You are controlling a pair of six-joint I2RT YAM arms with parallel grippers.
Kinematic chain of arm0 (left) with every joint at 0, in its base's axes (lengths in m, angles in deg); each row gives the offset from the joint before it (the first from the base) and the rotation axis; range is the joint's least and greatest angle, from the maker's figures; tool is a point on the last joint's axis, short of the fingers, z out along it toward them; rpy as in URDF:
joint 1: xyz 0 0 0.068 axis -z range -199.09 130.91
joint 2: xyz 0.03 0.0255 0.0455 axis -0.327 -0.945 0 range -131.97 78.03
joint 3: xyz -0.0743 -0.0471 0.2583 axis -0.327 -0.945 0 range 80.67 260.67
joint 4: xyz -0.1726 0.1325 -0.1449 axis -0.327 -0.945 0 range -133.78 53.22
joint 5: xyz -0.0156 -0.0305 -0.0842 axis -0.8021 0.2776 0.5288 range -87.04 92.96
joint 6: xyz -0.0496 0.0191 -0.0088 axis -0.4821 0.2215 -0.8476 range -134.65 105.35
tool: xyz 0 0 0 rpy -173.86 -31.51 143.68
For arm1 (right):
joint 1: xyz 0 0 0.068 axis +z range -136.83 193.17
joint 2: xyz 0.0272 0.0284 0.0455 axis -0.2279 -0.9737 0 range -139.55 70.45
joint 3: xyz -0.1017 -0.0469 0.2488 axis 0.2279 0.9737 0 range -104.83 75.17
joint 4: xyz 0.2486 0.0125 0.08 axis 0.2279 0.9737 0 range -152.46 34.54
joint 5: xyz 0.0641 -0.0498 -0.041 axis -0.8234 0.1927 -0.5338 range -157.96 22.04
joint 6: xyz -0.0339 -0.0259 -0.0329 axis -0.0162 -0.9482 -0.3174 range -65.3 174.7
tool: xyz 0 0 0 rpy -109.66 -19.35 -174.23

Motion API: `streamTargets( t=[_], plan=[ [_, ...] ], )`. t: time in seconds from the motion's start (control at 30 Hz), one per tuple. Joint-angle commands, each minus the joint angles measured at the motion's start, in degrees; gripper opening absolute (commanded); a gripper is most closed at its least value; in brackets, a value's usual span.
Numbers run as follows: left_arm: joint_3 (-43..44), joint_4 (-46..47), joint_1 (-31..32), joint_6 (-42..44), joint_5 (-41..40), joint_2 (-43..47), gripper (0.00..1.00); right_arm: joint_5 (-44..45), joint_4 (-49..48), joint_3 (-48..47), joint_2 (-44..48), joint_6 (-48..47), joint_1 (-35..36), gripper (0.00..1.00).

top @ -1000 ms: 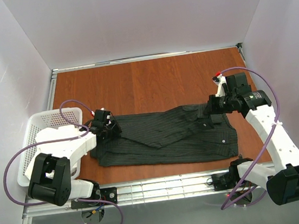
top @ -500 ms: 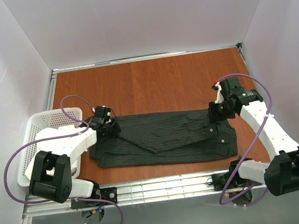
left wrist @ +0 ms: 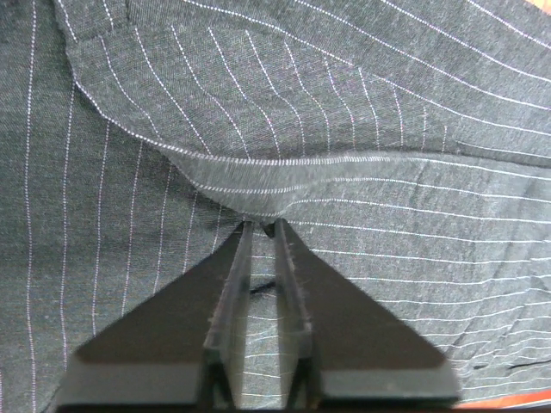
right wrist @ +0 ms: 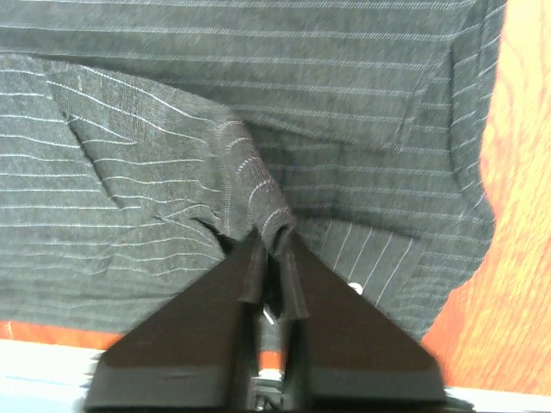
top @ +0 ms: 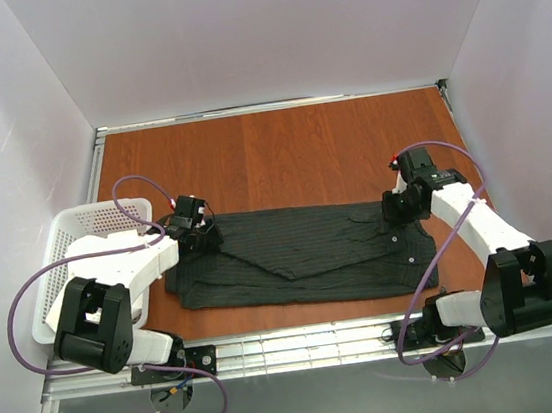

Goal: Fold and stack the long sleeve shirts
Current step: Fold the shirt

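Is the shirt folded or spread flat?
Partly folded: the shirt has a layer doubled over its body, with a diagonal edge. The left gripper and right gripper pinch its fabric.

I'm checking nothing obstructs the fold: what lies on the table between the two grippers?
Only the pinstriped shirt, spanning from the left gripper to the right gripper, each pinching one end. The top external view shows it.

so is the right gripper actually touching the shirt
Touching. The right wrist view shows the right gripper closed on a raised fold of the shirt, with the fabric pinched between its fingertips.
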Motion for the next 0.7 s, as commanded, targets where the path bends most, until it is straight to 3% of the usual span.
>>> streamTargets(
  t=[0.0, 0.07, 0.1, 0.13, 0.2, 0.23, 0.3, 0.47, 0.57, 0.67],
  plan=[
    [-0.28, 0.37, -0.19, 0.06, 0.47, 1.29, 0.12, 3.60, -4.53, 1.15, -1.01, -0.01, -0.36, 0.08],
    [-0.28, -0.06, -0.19, 0.24, 0.47, 2.25, 0.24, 5.35, -4.27, 0.98, -0.92, -0.54, -0.36, 0.18],
    [0.07, -0.24, -0.19, 0.50, 1.77, 3.12, 0.28, 5.62, -4.35, 0.54, 0.30, -0.89, -0.36, 0.31],
    [0.34, -0.68, -0.19, 0.59, 2.40, 4.00, 0.40, 5.98, -4.44, 0.28, 1.27, -0.98, -0.36, 0.37],
    [1.99, -1.90, -0.19, 0.85, 3.28, 7.52, 0.54, 6.07, -4.79, -0.42, 4.42, -0.98, -0.36, 0.49],
    [2.62, -2.26, -0.19, 0.85, 3.46, 8.48, 0.65, 5.54, -4.79, -0.78, 5.40, -0.72, -0.27, 0.51],
    [4.46, -3.92, -0.10, 0.68, 3.90, 11.30, 0.73, 2.66, -5.93, -1.04, 8.21, -0.28, -0.27, 0.56],
    [5.70, -0.52, 0.34, -1.43, 8.37, 13.24, 0.71, -19.83, -19.71, 7.73, 13.84, 6.47, -0.01, 0.59],
    [2.90, 5.28, 0.34, -3.18, 8.47, 9.82, 0.66, -26.17, -31.93, 14.84, 12.97, 11.92, -0.09, 0.59],
    [0.79, 10.20, 0.25, -5.99, 6.62, 4.90, 0.59, -24.45, -37.13, 18.54, 9.99, 11.85, -0.27, 0.59]
  ],
)
